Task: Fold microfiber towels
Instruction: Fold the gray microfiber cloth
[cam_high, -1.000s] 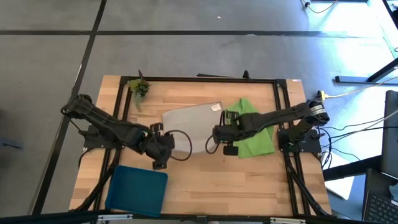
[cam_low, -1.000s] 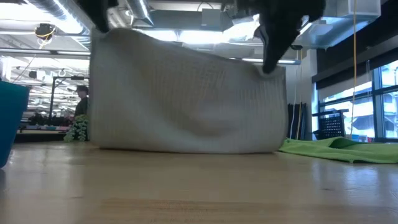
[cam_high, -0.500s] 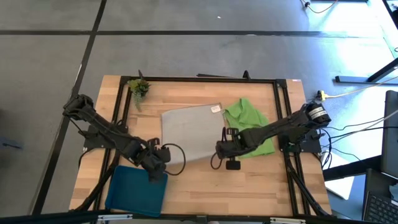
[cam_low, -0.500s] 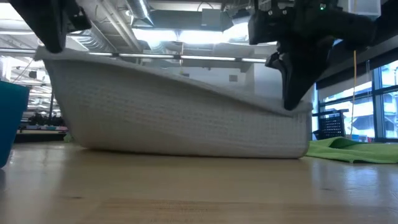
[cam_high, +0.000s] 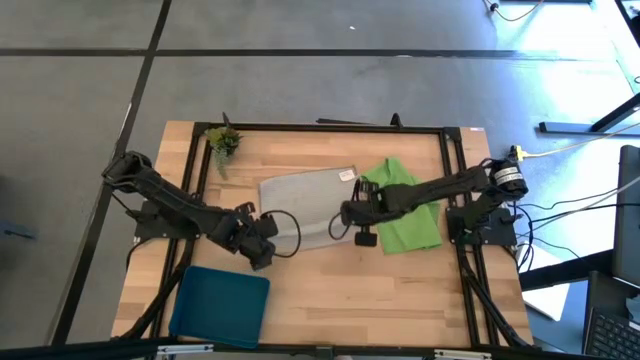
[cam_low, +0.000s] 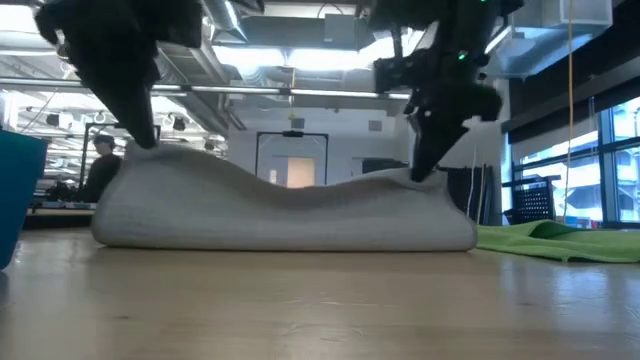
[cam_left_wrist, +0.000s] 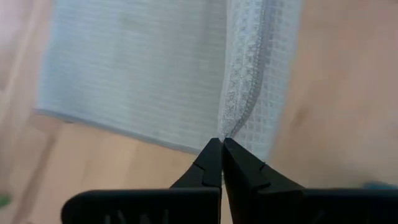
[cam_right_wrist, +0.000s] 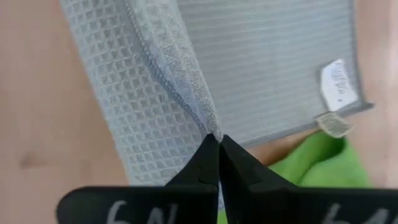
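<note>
Your light grey waffle-weave microfiber towel (cam_high: 305, 202) lies near the middle of the wooden tabletop (cam_high: 330, 290), its near edge lifted and doubled back over the part that lies flat, so in the low view it sags between two raised corners (cam_low: 285, 210). Your left claw (cam_left_wrist: 221, 149) has its fingers pressed together, pinching one lifted corner of that grey towel by its stitched hem; from above it sits at the towel's near-left side (cam_high: 262, 240). Your right claw (cam_right_wrist: 217, 142) is likewise pinching the other lifted corner, at the towel's near-right side (cam_high: 350, 213), with a white label (cam_right_wrist: 337, 85) showing on the flat layer beyond it. Just beside the grey towel, on the right, the bright lime green microfiber towel (cam_high: 405, 210) lies crumpled on the tabletop under your right arm, touching the grey towel's far right corner. Further out, a blue rectangular plastic tray (cam_high: 220, 305) rests at the near-left part of the tabletop, close to your left claw, and a small green plant sprig (cam_high: 223, 142) sits at the far-left corner. In the room behind, a person (cam_low: 102, 170) shows far off.
</note>
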